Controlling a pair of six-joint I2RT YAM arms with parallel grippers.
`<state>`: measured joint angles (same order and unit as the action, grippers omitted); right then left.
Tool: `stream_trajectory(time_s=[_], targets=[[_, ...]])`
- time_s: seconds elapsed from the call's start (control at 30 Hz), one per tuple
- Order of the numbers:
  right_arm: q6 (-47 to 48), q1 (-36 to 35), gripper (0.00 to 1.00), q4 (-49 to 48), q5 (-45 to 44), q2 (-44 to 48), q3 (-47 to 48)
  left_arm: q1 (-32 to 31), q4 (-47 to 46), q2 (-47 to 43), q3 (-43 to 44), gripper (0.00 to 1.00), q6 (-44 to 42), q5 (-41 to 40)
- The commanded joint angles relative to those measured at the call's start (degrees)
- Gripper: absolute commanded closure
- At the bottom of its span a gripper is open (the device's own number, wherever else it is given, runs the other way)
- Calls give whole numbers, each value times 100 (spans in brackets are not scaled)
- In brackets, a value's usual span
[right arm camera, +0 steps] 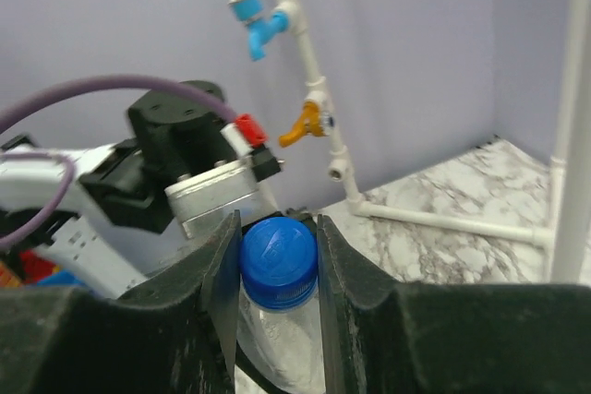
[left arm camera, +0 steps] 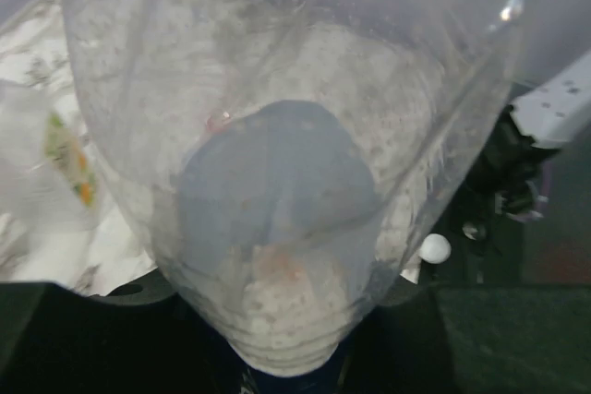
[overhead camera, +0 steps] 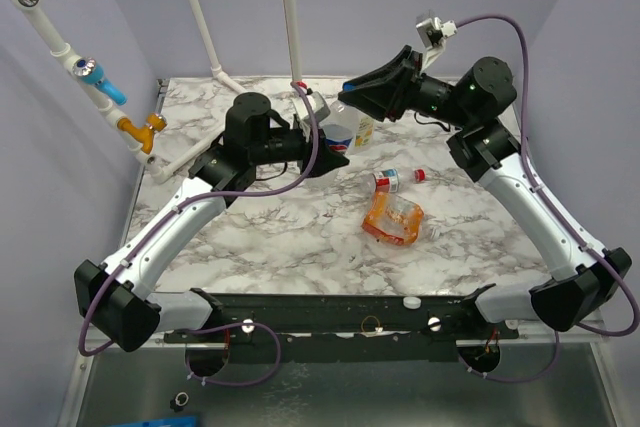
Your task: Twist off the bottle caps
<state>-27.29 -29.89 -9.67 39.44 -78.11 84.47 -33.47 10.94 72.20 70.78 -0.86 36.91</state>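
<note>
My left gripper [overhead camera: 322,143] is shut on the small clear Pepsi bottle [overhead camera: 338,136] and holds it at the back middle of the table. The bottle's body fills the left wrist view [left arm camera: 286,89], with the fingers at the bottom on both sides. My right gripper [right arm camera: 279,256] is shut on the bottle's blue cap [right arm camera: 279,260], one finger on each side. In the top view the right gripper [overhead camera: 350,97] sits just above the bottle. The tall bottle with the yellow-green label [overhead camera: 364,127] stands right behind. The red-labelled bottle [overhead camera: 388,180] lies on its side with its red cap [overhead camera: 420,175] still on. The crushed orange-labelled bottle [overhead camera: 392,217] lies nearer.
The orange bottle's clear neck points right. A white cap [overhead camera: 410,302] rests at the table's near edge, and also shows in the left wrist view [left arm camera: 434,248]. White pipes [overhead camera: 292,17] with blue and orange valves stand at the back and left.
</note>
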Motion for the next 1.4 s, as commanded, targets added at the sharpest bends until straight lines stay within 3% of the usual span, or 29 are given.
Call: stream_trajectory(time_s=[0.0,0.1,0.23,0.33,0.43,0.5,0.6,0.7,0.83,0.97,1.13,1.37], targets=[[45,-15,99,-950,2452,49,-196,-36,-72,-115,354,94,925,2279],[-657,61,100,-1920,3458,-76,-324,-8,-69,-117,384,94,1167,2971],[-1711,115,100,-3253,4049,-182,-529,13,-66,-137,366,94,1196,3068],[-1693,116,100,-3113,4018,-188,-486,29,-57,-139,342,94,1098,2881],[-913,116,93,-2075,3589,-66,-372,43,-57,-153,323,95,978,2655],[-234,120,58,-1054,2947,58,-255,53,-44,-165,301,95,887,2425],[280,117,21,-277,1819,253,-157,60,-14,-189,248,95,652,1908],[213,116,1,-203,999,432,-186,63,23,-204,187,95,405,1011],[16,115,0,122,205,419,47,61,61,-212,75,94,-131,-22],[155,31,0,1315,-863,77,681,56,19,-231,-68,94,-648,-605],[294,-189,0,1643,-1714,-110,876,0,-109,-192,-178,95,-950,-1087],[277,-315,22,1542,-1756,-328,972,-89,-136,-51,-153,95,-1091,-1413]])
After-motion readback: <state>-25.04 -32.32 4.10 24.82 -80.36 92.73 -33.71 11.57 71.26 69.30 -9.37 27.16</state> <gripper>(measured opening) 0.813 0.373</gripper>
